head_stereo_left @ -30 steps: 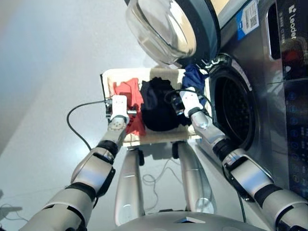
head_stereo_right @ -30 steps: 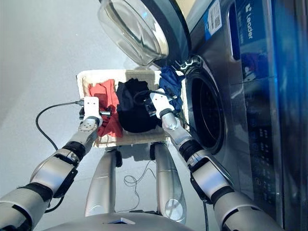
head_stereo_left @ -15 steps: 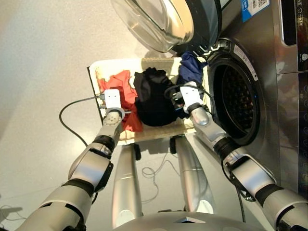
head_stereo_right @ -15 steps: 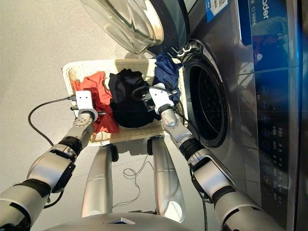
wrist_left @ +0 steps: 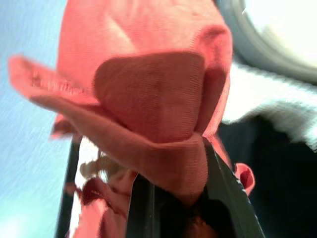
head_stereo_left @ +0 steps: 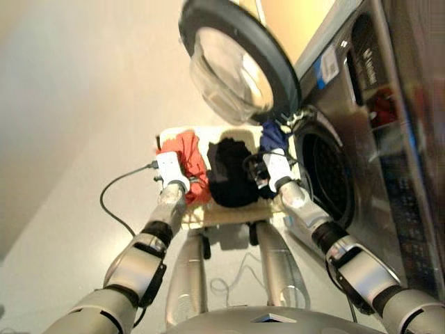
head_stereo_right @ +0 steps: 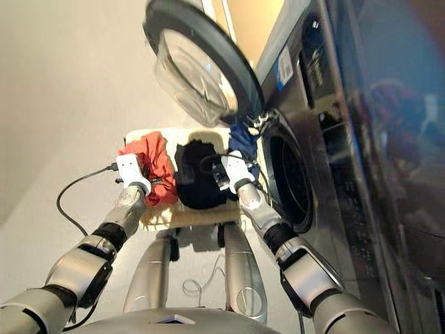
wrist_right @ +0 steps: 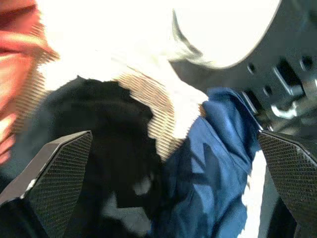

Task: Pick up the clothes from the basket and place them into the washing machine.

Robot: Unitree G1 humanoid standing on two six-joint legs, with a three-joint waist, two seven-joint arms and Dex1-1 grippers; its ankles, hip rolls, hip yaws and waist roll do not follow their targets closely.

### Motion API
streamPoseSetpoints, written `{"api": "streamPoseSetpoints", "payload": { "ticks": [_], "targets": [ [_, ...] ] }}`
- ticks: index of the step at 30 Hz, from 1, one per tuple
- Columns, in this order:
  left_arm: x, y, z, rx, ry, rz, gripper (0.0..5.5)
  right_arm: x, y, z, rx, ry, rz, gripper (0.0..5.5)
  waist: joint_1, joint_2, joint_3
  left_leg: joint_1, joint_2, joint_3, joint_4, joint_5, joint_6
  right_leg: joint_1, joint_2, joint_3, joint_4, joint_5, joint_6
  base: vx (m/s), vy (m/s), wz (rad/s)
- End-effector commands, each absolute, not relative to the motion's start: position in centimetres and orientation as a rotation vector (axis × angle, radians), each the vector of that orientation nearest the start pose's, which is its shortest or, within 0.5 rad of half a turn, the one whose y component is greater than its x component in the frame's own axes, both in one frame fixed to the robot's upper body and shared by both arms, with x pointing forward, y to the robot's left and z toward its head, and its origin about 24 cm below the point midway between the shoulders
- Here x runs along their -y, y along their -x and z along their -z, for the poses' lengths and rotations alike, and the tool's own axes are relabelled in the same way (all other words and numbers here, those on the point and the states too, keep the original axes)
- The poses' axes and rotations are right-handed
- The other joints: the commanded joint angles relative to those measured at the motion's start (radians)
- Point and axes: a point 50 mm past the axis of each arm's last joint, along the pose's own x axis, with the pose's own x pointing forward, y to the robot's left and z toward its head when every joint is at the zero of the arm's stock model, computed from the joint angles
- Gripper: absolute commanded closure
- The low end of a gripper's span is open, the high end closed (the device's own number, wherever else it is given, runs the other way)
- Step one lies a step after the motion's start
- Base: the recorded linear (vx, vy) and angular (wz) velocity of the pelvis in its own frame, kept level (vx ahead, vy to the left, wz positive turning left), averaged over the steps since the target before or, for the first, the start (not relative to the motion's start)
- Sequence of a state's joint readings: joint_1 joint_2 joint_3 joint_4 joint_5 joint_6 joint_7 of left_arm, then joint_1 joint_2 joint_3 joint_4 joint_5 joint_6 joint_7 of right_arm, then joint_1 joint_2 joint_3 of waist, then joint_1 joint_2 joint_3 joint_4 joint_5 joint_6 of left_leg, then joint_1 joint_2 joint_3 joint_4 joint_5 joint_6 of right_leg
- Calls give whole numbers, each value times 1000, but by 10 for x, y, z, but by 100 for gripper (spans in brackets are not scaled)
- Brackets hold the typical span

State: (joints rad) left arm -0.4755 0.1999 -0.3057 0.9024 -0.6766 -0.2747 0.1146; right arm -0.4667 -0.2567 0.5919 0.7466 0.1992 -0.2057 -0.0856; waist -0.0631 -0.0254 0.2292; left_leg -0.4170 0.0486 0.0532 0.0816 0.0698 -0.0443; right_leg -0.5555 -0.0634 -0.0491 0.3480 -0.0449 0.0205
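The left gripper (wrist_left: 173, 198) has its jaws clamped on the orange-red garment (head_stereo_left: 186, 154). The right gripper (wrist_right: 168, 198), jaws apart, hovers over the black garment (head_stereo_left: 229, 174) and navy garment (wrist_right: 208, 163), nearest the washing machine (head_stereo_left: 327, 177) port. All three lie in the basket (head_stereo_left: 229, 212) on pale floor (head_stereo_left: 69, 174), below the open door (head_stereo_left: 236, 59).
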Motion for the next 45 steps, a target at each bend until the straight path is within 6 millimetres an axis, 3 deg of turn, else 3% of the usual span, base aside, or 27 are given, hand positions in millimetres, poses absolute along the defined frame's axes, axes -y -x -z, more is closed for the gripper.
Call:
{"api": "streamPoseSetpoints", "payload": {
  "ticks": [1,12,21,24,25,34,41,45],
  "targets": [
    [-152,-316,-4,-116,333,-27,550,84,-292,-1,-76,368,-546,0,0,-10,-32,130,-53,-4,22,-89,16,248,-29,-27,-279,73,94,85,1,-32],
    [-118,-282,18,-203,410,149,550,56,-264,-1,-41,417,-848,0,13,-6,-160,349,-55,8,-97,-74,16,468,-13,-38,-401,72,102,50,-7,27],
    [-103,-274,17,-216,400,244,550,41,-250,-5,-20,360,-936,0,12,-4,-217,440,-45,17,-156,-66,15,547,-8,-45,-427,62,105,6,-1,3],
    [-95,-274,12,-199,416,281,550,35,-245,-2,-35,355,-973,0,13,-5,-226,453,-43,17,-159,-69,16,561,-7,-47,-430,58,105,0,0,0],
    [-89,-274,1,-161,439,318,550,33,-243,1,-44,369,-980,0,15,-4,-230,458,-41,14,-159,-70,16,567,-6,-48,-432,57,104,0,0,0],
    [-82,-271,-17,-87,484,384,550,35,-247,9,-64,401,-923,0,18,-3,-241,471,-39,8,-159,-75,17,588,-6,-53,-435,49,103,0,0,0],
    [-75,-263,-29,-61,567,451,550,30,-256,1,-29,429,-898,0,23,0,-242,478,-37,3,-154,-81,18,598,-6,-54,-435,41,101,0,0,0],
    [-72,-257,-35,-51,604,503,550,38,-268,-3,-12,461,-841,0,26,2,-238,476,-37,0,-151,-84,19,599,-4,-57,-435,38,100,0,0,0]
  ]
}}
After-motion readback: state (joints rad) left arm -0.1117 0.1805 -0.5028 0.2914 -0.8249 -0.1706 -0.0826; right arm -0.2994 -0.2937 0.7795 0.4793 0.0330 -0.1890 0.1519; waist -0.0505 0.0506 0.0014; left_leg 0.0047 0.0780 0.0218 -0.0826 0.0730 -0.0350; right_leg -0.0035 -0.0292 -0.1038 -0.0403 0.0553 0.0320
